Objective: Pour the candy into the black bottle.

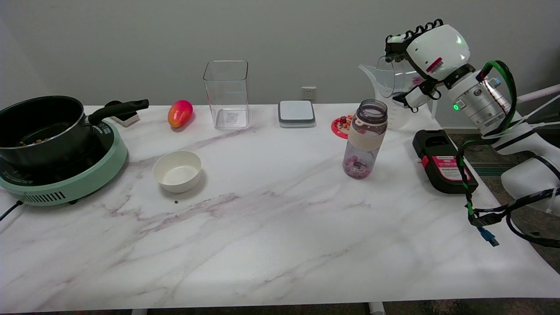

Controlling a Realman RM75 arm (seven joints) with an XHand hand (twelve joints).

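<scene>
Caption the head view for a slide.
Right hand holds a clear cup tilted in the air beside the open bottle, candy already inside.

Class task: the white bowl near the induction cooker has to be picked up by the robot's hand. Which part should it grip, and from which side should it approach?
Grip the white bowl at its rim, coming down from above, probably on the edge towards the right hand. It sits upright with its mouth open and looks empty; its low, rounded wall gives little for a side grasp.

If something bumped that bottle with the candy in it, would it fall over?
Possibly. The bottle is tall and narrow, so a knock near its open mouth might tip it. The candy sits low, which probably steadies it somewhat. Once down, its round body would likely roll.
</scene>
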